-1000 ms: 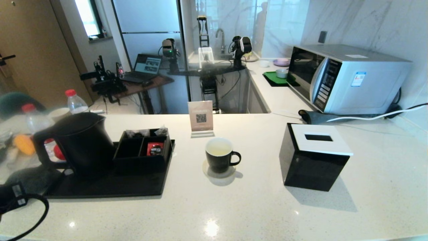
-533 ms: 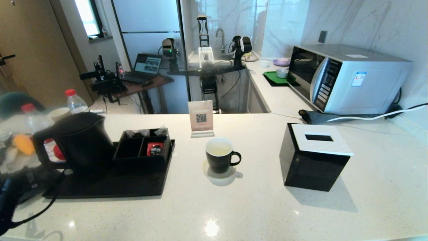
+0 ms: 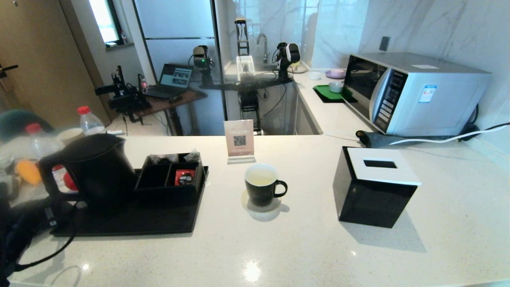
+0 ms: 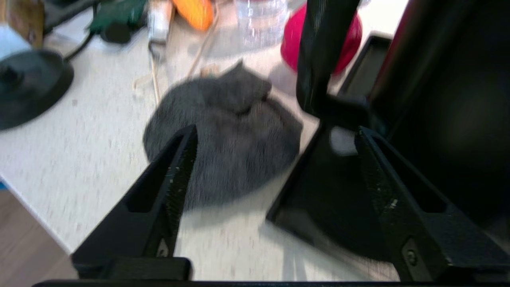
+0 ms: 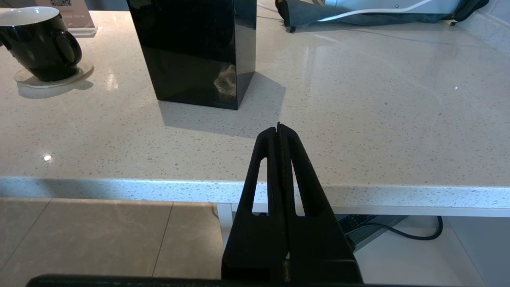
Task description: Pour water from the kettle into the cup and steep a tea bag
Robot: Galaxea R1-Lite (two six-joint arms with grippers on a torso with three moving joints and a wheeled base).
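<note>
The matte black kettle [image 3: 93, 167] stands on a black tray [image 3: 131, 223] at the left, its loop handle [image 4: 318, 59] facing my left arm [image 3: 18, 239]. My left gripper [image 4: 277, 130] is open just short of the handle's base, over the tray's corner, holding nothing. The black cup [image 3: 261, 185] with a cream inside sits on a coaster mid-counter, also seen as the cup [image 5: 38, 44] in the right wrist view. Small translucent pouches [image 3: 194, 156] lie in the organiser's back compartments; I cannot tell whether one is the tea bag. My right gripper [image 5: 278, 125] hangs shut at the counter's front edge.
A black organiser [image 3: 169, 179] with a red packet [image 3: 184, 177] shares the tray. A black tissue box [image 3: 374, 187] stands right of the cup. A grey cloth [image 4: 223, 135], bottles and clutter lie left of the tray. A sign [image 3: 239, 141] and microwave [image 3: 414, 93] stand behind.
My left arm has come down and in from the lower left corner and forward toward the kettle's handle. Kettle, cup and right arm have not moved.
</note>
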